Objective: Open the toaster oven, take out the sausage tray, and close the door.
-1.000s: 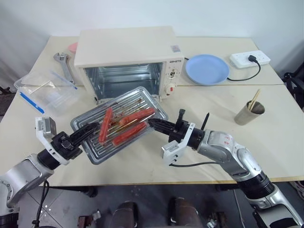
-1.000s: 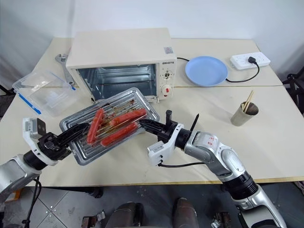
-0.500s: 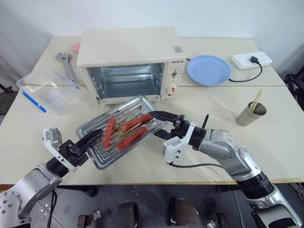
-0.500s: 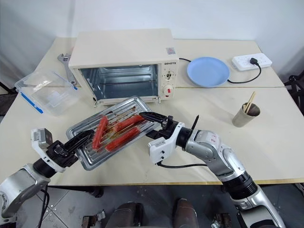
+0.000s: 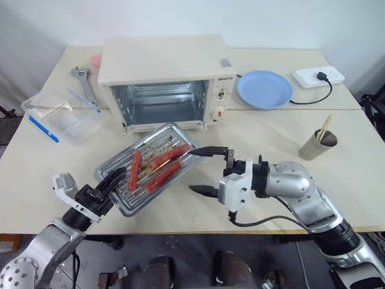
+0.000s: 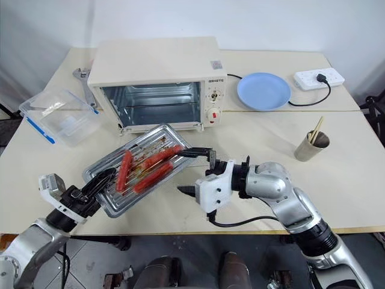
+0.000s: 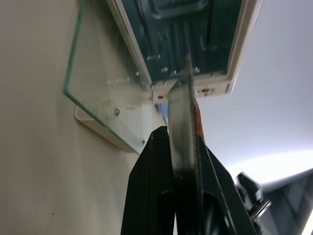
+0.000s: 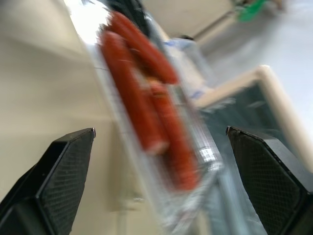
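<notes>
Left eye view: sausage tray sits out in front of the toaster oven, its near-left corner pinched tight by the left gripper, while the right gripper has fingers spread wide just beside the tray's right edge, holding nothing. Best bet, imo: lower the tray flat onto the table w/ the left hand before letting go, then bring the free right hand to the door, which lies folded down under the tray. Tray itself blocks that door; clear box, blue plate and cup sit well apart.
</notes>
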Motion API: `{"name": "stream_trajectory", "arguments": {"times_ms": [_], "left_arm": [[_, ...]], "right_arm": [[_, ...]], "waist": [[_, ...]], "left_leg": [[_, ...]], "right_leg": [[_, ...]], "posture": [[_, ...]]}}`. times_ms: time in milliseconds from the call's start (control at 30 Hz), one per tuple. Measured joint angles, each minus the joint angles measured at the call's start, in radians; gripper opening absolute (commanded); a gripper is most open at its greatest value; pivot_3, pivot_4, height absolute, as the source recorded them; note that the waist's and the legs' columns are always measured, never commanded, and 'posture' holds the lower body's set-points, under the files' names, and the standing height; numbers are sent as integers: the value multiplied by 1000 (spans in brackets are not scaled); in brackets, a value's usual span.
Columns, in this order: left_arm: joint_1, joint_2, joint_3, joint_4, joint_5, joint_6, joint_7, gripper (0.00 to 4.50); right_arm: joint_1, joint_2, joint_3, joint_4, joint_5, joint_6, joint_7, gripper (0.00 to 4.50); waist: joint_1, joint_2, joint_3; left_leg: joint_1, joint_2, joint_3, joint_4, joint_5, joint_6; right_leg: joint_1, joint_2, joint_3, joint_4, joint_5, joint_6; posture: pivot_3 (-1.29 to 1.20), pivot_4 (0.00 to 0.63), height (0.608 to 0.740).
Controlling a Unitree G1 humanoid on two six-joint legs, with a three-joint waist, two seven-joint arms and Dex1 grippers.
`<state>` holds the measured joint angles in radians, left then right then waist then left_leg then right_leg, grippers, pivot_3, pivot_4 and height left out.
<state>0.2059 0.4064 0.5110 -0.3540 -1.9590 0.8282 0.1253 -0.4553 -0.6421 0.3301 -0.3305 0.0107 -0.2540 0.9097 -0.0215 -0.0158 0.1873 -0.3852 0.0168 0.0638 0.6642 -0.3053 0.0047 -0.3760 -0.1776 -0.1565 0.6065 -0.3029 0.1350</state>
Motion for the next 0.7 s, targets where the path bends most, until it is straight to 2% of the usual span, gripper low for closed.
{"name": "stream_trajectory", "arguments": {"times_ms": [100, 233, 400, 567, 667, 700], "left_arm": [[41, -40, 2, -52, 0, -26, 1, 0], [129, -57, 29, -103, 1, -64, 4, 0], [264, -134, 70, -215, 1, -160, 4, 0], [330, -167, 71, -268, 0, -225, 2, 0], [436, -273, 61, -346, 0, -285, -25, 0], [490, -305, 59, -371, -1, -300, -39, 0]], "right_arm": [[28, -40, -48, 52, 158, -8, 112, 4480], [29, -56, -84, 199, 199, -67, 189, 4480], [-9, -54, -78, 421, 183, -38, 246, 2879], [-72, -16, -79, 526, 197, 47, 282, 1106], [-168, 48, -100, 700, 237, 141, 322, 49], [-189, 57, -102, 752, 236, 152, 336, 14]], "waist": [[5, 0, 0], [7, 0, 0], [12, 0, 0], [18, 0, 0], [7, -1, 0], [3, -1, 0]], "left_leg": [[0, 0, 0, 0, -1, 1], [0, 0, 1, 0, -1, 1], [0, 0, 1, 1, -1, 2], [0, 0, 1, 2, -1, 2], [-2, 2, 4, 2, -3, 3], [-2, 3, 4, 3, -4, 4]], "right_leg": [[1, 0, 0, -2, 0, 0], [1, 1, 0, -2, 0, 0], [1, 0, 1, -4, 0, 0], [1, 1, 1, -8, 0, 0], [3, 3, 1, -12, 4, -2], [3, 3, 1, -14, 4, -2]], "posture": [[0, 150, 740], [0, 150, 740], [0, 150, 740], [0, 150, 740], [0, 150, 740], [0, 150, 740]]}}
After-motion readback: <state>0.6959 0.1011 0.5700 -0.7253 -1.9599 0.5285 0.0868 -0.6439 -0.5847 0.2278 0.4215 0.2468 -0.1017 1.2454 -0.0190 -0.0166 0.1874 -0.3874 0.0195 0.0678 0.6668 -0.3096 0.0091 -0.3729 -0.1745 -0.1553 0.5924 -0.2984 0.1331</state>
